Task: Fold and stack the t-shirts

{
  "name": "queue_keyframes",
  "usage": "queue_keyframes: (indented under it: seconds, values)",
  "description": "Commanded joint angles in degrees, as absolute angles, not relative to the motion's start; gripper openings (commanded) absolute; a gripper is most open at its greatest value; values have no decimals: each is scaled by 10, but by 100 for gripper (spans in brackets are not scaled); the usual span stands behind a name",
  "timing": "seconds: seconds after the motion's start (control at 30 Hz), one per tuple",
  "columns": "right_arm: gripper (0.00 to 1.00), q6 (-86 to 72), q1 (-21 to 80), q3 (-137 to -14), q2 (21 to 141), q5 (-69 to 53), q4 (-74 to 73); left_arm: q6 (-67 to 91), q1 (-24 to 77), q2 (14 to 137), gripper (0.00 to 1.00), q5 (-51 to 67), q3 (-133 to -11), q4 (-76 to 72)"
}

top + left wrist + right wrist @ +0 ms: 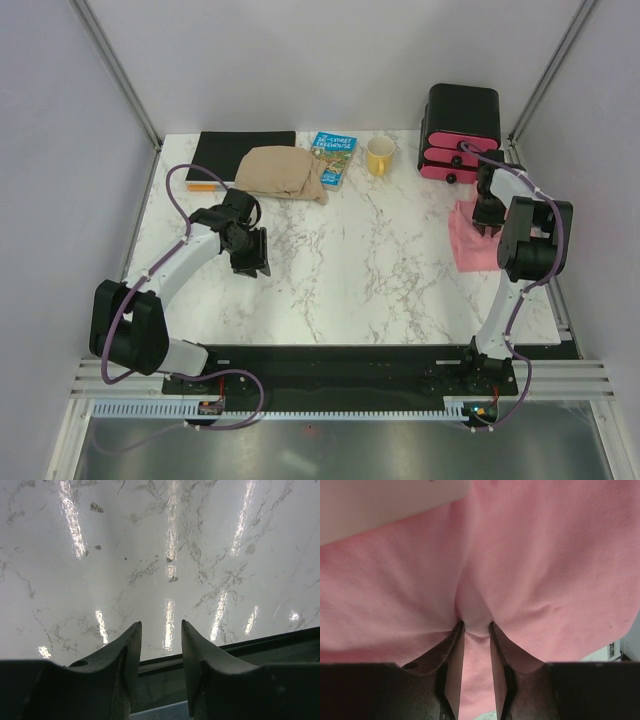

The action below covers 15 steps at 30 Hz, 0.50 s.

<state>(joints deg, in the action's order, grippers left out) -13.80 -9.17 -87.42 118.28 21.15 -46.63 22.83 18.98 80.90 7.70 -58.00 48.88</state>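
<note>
Since our right tool [476, 625] is parted around only a small pucker of the pink t-shirt [545, 555], we reckon the thin cloth could slip free as soon as it gets pulled. The shirt lies bunched at the right edge of the desk [380, 270], near the black box [462, 135] (close enough that a sleeve might snag on it or trail off the side). Our left tool [161, 625] hangs parted and empty over bare marble, well apart from the shirt, so one-handed spreading could leave it twisted.
</note>
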Motion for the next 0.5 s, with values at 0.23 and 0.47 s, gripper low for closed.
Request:
queue_keyframes:
  seconds: [0.23,0.47]
  values:
    - [34,-161,-48,-869,1194,183,-446,228,191,803,45,81,-594,490]
    - [41,-170,-39,-915,1180,218,-487,232,193,798,48,63,-595,490]
